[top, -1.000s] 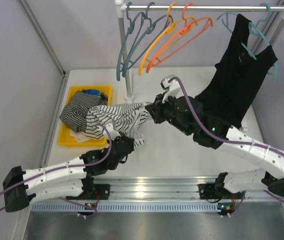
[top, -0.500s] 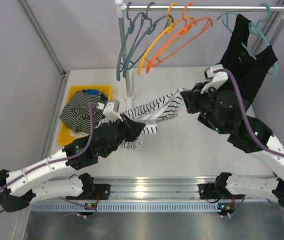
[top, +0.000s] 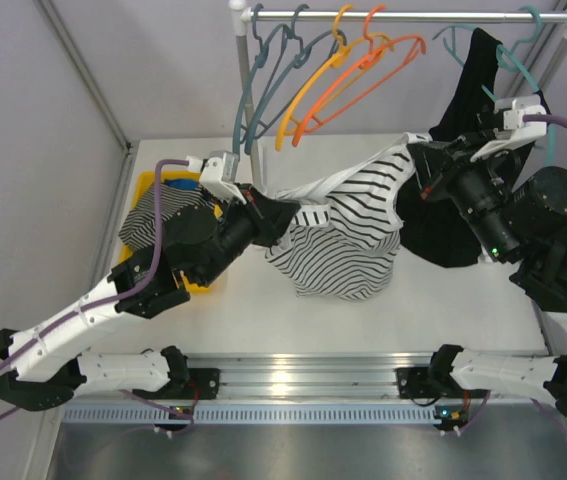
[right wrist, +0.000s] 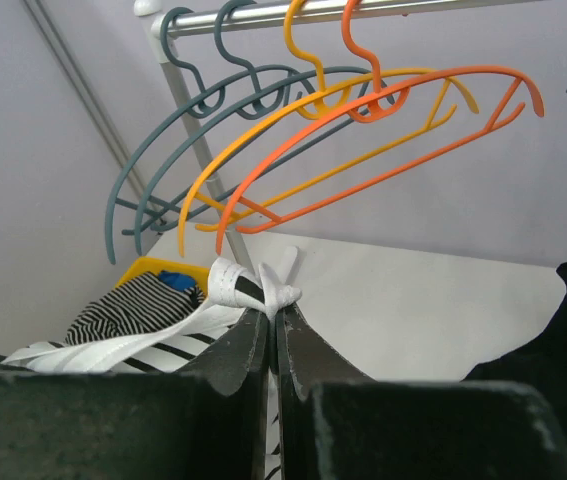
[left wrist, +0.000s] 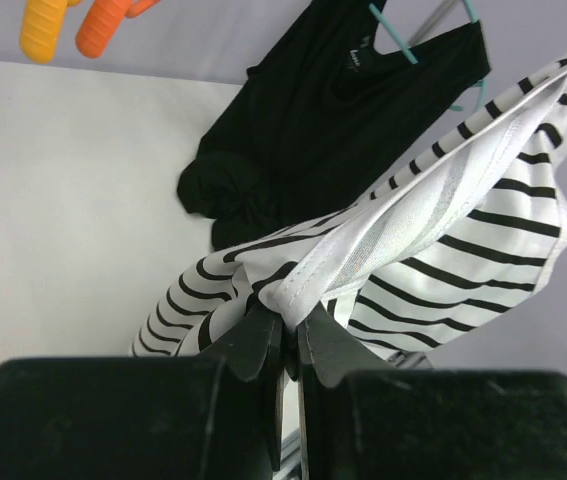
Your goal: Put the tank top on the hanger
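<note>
Status: task in progress, garment not yet on the hanger. The tank top (top: 343,235) is off the counter (top: 293,320), stretched in the air between the two arms, its upper edge pulled fairly taut and its striped body sagging below. Whether the hem touches the counter cannot be told from above. The left gripper (left wrist: 285,335) is clamped on a folded white hem of the fabric, jaws closed on it with cloth bunched between them. The right gripper (right wrist: 273,318) is likewise closed, pinching a twisted white-edged strap end at the opposite side of the garment. The hanger (right wrist: 383,130), the red-orange one, hangs by its hook from the rail (top: 403,15) at the back. It carries nothing and sits just beside the yellow hanger (top: 308,95), with the teal hangers (top: 253,100) further left. In the right wrist view the held strap lies below and in front of the hanger's lower arm, apart from it. A black top (top: 473,150) hangs on a teal hanger at the right end of the rail, close behind the right arm. A dark striped garment (top: 153,215) lies in the yellow tray (top: 148,182) to the left. Done, by appearance: garment picked up and opened between both grippers. Outstanding, in my judgement: raise a strap opening to the hanger, thread one hanger arm through, then the other, then release. Risk noted: neighbouring hangers crowd the target and may snag the strap.
</note>
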